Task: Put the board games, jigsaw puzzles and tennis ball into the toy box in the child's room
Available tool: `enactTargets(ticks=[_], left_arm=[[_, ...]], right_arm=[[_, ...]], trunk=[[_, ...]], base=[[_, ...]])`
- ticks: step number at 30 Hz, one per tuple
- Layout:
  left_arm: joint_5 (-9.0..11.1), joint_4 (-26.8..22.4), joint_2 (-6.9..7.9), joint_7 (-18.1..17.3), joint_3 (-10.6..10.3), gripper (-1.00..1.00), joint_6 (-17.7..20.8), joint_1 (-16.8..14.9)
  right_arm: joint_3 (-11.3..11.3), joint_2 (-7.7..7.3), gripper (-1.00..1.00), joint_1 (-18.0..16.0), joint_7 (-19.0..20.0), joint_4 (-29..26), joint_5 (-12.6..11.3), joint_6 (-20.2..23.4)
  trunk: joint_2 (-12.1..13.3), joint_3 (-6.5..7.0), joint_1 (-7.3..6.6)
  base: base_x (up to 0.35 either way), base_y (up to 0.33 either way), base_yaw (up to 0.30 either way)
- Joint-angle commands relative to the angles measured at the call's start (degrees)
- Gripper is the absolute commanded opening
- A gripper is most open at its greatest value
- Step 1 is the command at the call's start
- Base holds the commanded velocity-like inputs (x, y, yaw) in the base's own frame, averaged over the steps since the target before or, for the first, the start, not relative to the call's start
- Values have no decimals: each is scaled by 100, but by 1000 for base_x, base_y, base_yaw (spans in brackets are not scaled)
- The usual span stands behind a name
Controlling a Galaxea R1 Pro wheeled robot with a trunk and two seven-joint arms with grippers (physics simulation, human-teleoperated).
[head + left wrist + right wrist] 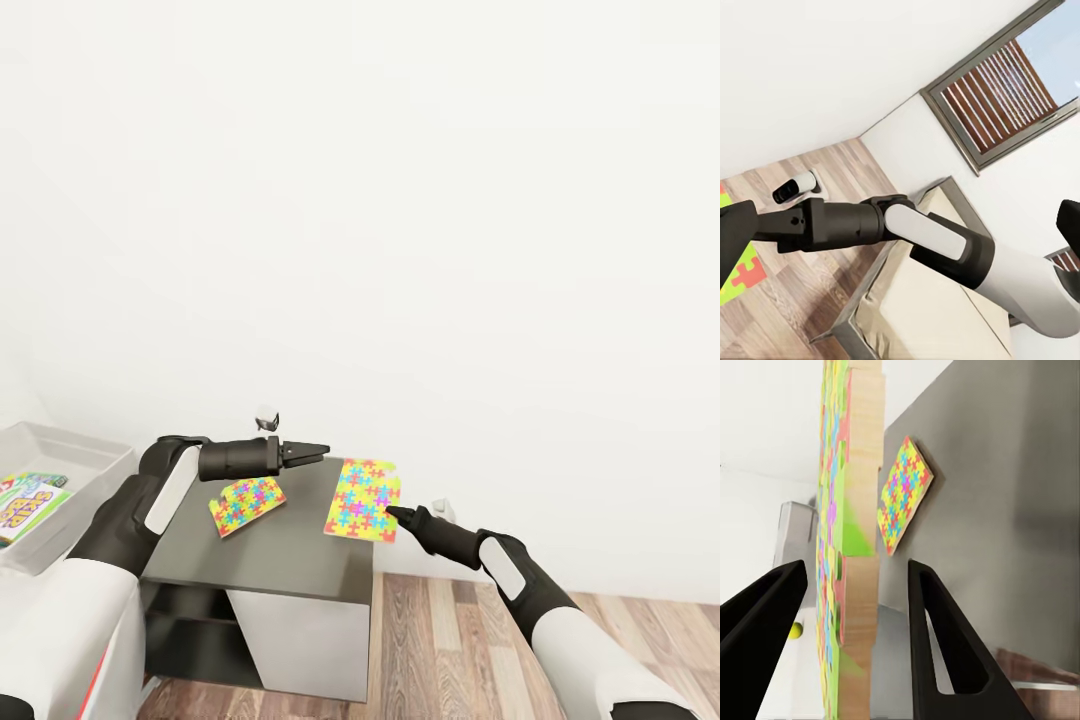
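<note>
right hand: open, fingers straddling edge of larger jigsaw puzzle at bench right edge | left hand: open, empty | smaller puzzle mid-bench | puzzle likely thin, stiff, light; pinch overhanging edge | toy box left

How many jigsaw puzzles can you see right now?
2. The smaller jigsaw puzzle lies on the dark cabinet top below the left gripper; the larger jigsaw puzzle sits between the right gripper fingers.
</note>
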Motion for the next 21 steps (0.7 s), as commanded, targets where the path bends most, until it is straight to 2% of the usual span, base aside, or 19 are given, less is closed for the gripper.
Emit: enactTargets(ticks=[1, 21], left_arm=[[7, 1, 3, -12, -6, 100, 23, -9], [8, 1, 8, -12, -10, 100, 23, -5]], right_arm=[[9, -5, -100, -8, -11, -2, -46, 40], [0, -3, -100, -3, -10, -2, -46, 35]], trunk=[[-13, -13, 2], [-13, -11, 2]], base=[[-72, 0, 0], [-7, 0, 0]])
